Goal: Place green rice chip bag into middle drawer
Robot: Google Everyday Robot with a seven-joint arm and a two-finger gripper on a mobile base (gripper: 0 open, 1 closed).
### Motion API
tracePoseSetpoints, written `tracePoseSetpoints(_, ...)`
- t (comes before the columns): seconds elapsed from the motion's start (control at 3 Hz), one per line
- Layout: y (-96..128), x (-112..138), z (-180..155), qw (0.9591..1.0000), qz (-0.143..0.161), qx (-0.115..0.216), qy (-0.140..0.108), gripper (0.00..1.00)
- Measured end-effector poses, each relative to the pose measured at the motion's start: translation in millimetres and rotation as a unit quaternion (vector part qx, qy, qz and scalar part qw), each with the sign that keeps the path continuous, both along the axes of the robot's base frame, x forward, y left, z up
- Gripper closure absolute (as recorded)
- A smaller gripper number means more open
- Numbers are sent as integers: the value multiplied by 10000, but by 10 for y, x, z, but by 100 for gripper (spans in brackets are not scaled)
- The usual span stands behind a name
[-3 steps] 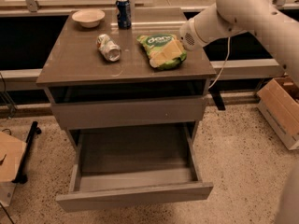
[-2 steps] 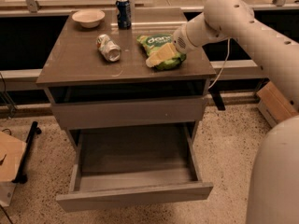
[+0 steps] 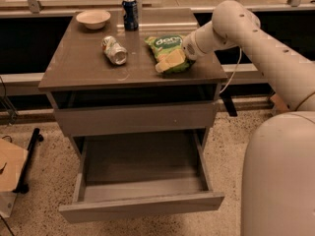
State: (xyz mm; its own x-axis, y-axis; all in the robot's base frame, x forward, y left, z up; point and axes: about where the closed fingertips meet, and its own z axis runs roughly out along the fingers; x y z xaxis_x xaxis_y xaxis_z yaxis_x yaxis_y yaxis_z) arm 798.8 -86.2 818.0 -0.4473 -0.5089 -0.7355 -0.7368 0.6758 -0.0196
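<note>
The green rice chip bag [image 3: 165,47] lies flat on the right half of the cabinet top [image 3: 78,63]. My gripper [image 3: 171,61] reaches in from the right and rests over the bag's near right part, covering some of it. The middle drawer [image 3: 142,208] is pulled out below the cabinet; its inside shows nothing in it. The drawer front above it [image 3: 135,118] is closed.
A crushed silver can [image 3: 114,50] lies left of the bag. A blue can [image 3: 130,6] and a pale bowl [image 3: 93,17] stand at the back of the top. My white arm [image 3: 275,58] and body [image 3: 278,181] fill the right side. Cardboard [image 3: 10,163] lies on the floor at left.
My gripper has moved left from the bag's right edge onto the bag. The bag has stayed in place on the cabinet top.
</note>
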Motion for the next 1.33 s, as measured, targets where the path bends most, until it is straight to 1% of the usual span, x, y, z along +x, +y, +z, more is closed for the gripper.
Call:
tracePoseSetpoints(0.33,-61,5,-18,10000,-41,-18,-10,41)
tracePoseSetpoints(1.0,-62,1,-14,10000,-41,-21,-13,88)
tracePoseSetpoints(1.33,-66,-13,-1,10000,-38,-27,-25,100)
